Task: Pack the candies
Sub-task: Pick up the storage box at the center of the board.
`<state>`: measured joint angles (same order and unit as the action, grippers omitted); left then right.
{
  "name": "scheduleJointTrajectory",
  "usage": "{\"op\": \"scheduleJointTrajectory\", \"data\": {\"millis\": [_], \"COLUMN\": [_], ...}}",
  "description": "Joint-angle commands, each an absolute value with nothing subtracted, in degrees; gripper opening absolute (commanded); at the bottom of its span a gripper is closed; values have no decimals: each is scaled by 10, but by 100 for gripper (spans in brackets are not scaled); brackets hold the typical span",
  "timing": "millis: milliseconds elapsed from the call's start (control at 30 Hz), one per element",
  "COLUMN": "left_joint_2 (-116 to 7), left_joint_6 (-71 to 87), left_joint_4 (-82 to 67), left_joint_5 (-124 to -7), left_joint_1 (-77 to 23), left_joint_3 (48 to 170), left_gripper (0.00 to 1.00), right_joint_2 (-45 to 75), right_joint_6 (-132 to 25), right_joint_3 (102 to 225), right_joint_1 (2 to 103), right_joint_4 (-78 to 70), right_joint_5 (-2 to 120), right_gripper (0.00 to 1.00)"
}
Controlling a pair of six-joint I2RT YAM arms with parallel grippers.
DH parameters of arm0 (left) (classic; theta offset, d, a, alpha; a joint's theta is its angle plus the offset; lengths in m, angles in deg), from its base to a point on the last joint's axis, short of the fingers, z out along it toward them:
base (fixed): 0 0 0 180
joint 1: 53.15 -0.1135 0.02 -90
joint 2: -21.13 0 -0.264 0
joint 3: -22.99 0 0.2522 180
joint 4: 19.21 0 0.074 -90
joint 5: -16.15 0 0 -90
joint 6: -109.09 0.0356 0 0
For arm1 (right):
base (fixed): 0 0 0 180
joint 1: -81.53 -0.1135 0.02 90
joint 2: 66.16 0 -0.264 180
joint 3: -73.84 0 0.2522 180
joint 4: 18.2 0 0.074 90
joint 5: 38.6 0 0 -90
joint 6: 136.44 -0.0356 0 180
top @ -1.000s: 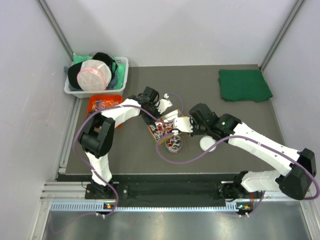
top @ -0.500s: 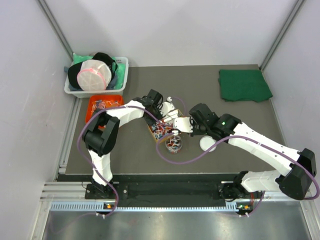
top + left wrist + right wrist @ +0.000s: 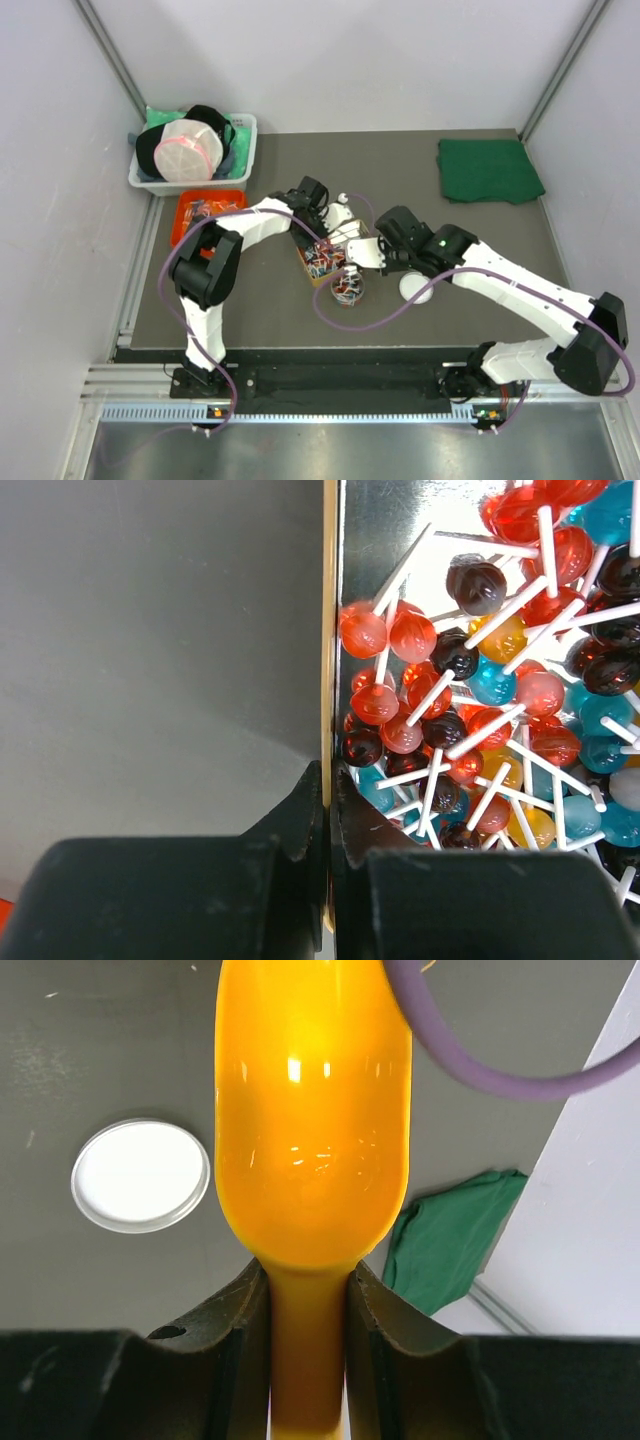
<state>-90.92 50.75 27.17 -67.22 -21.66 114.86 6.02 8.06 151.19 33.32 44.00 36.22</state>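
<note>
- Left wrist: left gripper (image 3: pixel 327 805) has its fingers pressed together, pinching the thin side wall of the box (image 3: pixel 375 530), one finger outside and one inside.
- Left wrist: candies (image 3: pixel 415 635) are heaped inside the box, right of the pinched wall. They are round lollipops in red, blue, dark and orange on white sticks, lying crisscross.
- Left wrist: bare grey table (image 3: pixel 150 630) on the outer side of the wall.
- Right wrist: right gripper (image 3: pixel 307 1295) is clamped on the neck of the orange scoop (image 3: pixel 310 1130), with the bowl pointing away from the camera. Cannot tell what is in the bowl.
- Right wrist: white lid (image 3: pixel 141 1174) lies flat on the table left of the scoop. Green cloth (image 3: pixel 445 1240) is on the right, and a purple cable (image 3: pixel 470 1055) crosses the top corner.
- Top: box of candies sits mid-table, with the left arm reaching it from the left and the right arm's scoop just beside its right edge.
- Top: small jar (image 3: pixel 347 288) with some candies in it stands right by the near side of the box, lid to its right.
- Top: white bin (image 3: pixel 250 130) sits in the far-left corner, orange tray (image 3: pixel 182 220) just in front of it. Cloth is far right.
</note>
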Motion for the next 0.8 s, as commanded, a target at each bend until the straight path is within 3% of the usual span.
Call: {"op": "scheduleJointTrajectory", "data": {"millis": [0,300,767], "left_joint_2": [-933,-928,-925], "left_joint_6": [527,536,582], "left_joint_4": [273,237,238], "left_joint_5": [-691,-767,-767], "left_joint_1": [-212,-211,-192], "left_joint_3": [1181,1241,1249], "left_gripper": [0,0,0], "right_joint_2": [93,158,227], "right_joint_6": [128,186,239], "right_joint_3": [1568,1581,1614], "right_joint_1": [336,336,353], "right_joint_4": [443,416,346], "right_joint_5": [344,292,225], "right_gripper": [0,0,0]}}
